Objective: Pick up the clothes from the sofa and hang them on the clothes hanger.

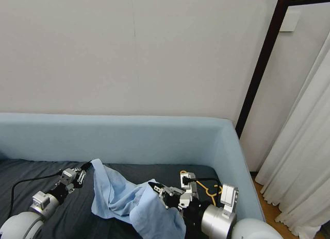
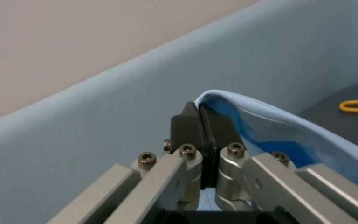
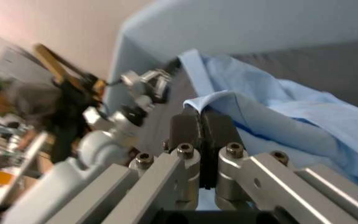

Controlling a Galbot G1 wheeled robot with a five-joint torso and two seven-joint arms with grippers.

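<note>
plain white wall stands behind a pale blue sofa point(image 1: 154, 138) with dark grey seat. light blue cotton shirt point(image 1: 116, 195) stretches over the seat between the grippers: left gripper point(image 1: 87, 168) is clamped on one corner, right gripper point(image 1: 153, 186) is clamped on another fold. yellow wire hanger point(image 1: 209, 189) lies near the right one.

The shirt point(image 1: 121, 198) spans the sofa point(image 1: 129, 138) seat between the left gripper point(image 1: 85, 169) and the right gripper point(image 1: 155, 186). A hanger point(image 2: 344, 106) lies just right of it. A curtain point(image 1: 304, 172) hangs beyond the sofa's right arm.
</note>
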